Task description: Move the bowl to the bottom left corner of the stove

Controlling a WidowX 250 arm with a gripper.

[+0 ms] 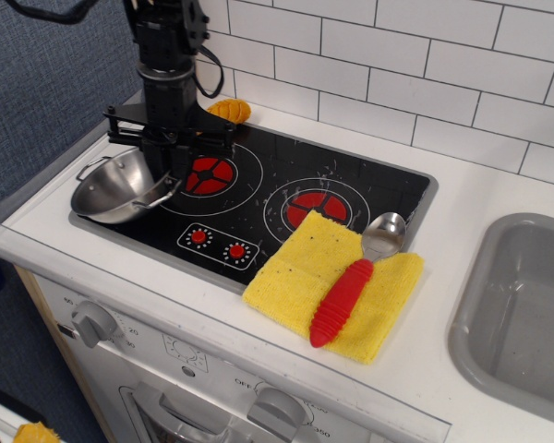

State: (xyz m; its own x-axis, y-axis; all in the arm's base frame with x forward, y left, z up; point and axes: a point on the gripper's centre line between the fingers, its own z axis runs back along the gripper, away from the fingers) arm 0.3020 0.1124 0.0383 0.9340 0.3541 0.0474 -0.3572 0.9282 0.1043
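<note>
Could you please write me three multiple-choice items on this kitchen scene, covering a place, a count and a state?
1. Where is the small shiny steel bowl?
A. in the grey sink
B. at the near-left corner of the black glass stove
C. on the yellow cloth

2. How many large red burner rings does the stove have?
A. one
B. two
C. four

3. How does the red-handled metal spoon lie?
A. flat on the yellow cloth
B. upright in the bowl
C. hanging from the arm

Answers: 1 B, the bowl sits tilted at that corner beside the gripper; 2 B, two rings show; 3 A, it rests across the cloth.
</note>
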